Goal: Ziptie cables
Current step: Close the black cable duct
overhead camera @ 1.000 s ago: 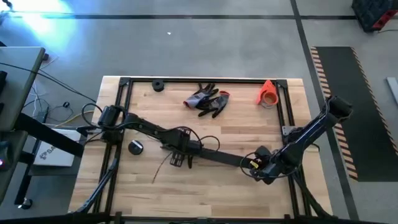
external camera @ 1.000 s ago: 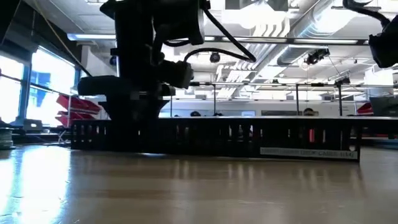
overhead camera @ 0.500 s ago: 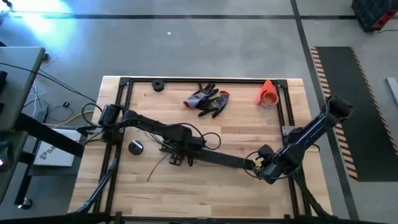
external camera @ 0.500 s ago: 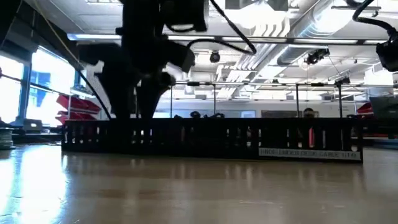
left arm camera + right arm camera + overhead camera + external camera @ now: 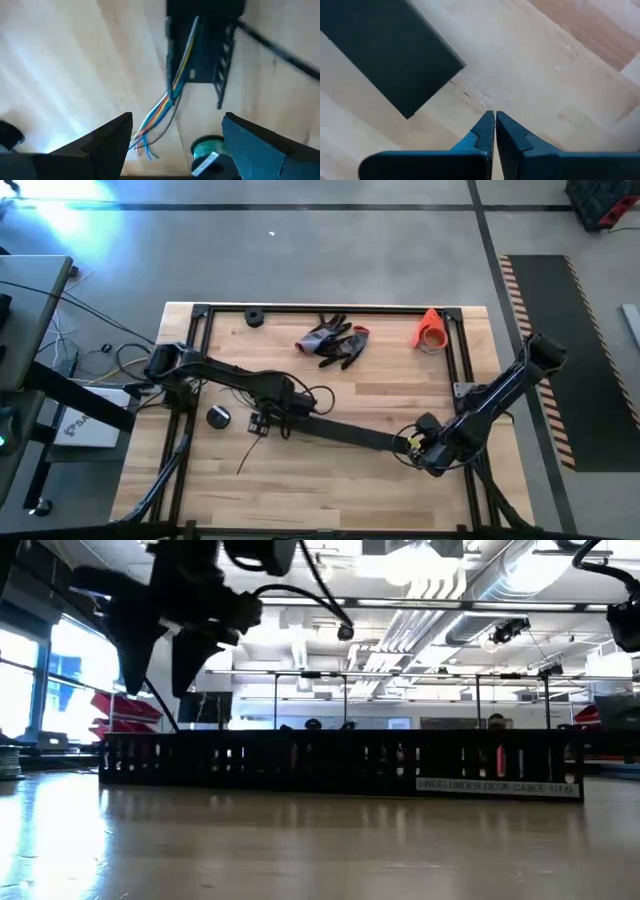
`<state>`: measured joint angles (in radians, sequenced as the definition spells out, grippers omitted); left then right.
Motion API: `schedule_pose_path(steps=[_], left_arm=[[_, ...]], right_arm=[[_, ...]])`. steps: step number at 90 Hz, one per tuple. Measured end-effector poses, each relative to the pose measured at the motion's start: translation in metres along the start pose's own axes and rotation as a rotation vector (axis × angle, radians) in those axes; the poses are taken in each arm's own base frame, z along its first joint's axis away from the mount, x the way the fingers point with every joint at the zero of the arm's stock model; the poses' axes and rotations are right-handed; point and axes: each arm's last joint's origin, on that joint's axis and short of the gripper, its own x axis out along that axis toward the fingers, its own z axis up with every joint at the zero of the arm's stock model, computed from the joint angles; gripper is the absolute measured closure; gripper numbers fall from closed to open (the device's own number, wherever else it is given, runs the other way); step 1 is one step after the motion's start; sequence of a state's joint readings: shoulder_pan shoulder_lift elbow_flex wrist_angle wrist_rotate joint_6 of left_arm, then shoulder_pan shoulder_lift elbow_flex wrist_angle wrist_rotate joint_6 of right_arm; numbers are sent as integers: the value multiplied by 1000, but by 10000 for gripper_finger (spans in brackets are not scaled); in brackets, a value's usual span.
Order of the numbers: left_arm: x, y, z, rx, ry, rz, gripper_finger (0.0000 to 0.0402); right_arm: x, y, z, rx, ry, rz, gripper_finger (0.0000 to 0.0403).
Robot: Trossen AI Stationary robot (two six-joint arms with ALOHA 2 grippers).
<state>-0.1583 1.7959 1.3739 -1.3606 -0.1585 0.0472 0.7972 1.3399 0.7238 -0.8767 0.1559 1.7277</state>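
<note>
On the table (image 5: pixel 400 380), the cables (image 5: pixel 165 100) lie in a black slotted strip (image 5: pixel 200 45), ends fanning out loose. No tie shows around them, so the binding looks undone. Left gripper (image 5: pixel 175 145) hovers above them, wide open and empty. Right gripper (image 5: pixel 494 131), closed on nothing, rests by the strip's far end.
</note>
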Motion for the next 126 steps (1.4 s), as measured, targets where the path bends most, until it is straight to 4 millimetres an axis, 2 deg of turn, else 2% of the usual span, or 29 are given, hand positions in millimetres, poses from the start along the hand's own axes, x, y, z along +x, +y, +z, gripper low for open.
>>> schedule_pose_path(steps=[13,34,63,75,95,105,117,126], left_arm=[[11,-3,-17,-26,-32,-38,115],[19,-21,-38,-36,-132,-62,132],[60,-38,-36,-95,-298,-47,155],[57,-38,-36,-123,-304,-11,166],[35,-37,-38,-79,-262,-69,164],[29,-34,-30,-46,-339,-41,163],[29,-26,-19,-32,-460,-9,163],[30,-19,-16,-45,-487,18,162]], right_arm=[[0,0,-2,-9,2,8,403],[0,0,-2,-9,-2,8,403],[0,2,-2,-6,-12,25,403],[0,3,-3,-5,4,34,403],[0,3,-3,-2,18,34,403],[0,3,-1,3,18,33,403],[0,4,-1,6,20,44,403],[0,5,-1,7,22,55,403]])
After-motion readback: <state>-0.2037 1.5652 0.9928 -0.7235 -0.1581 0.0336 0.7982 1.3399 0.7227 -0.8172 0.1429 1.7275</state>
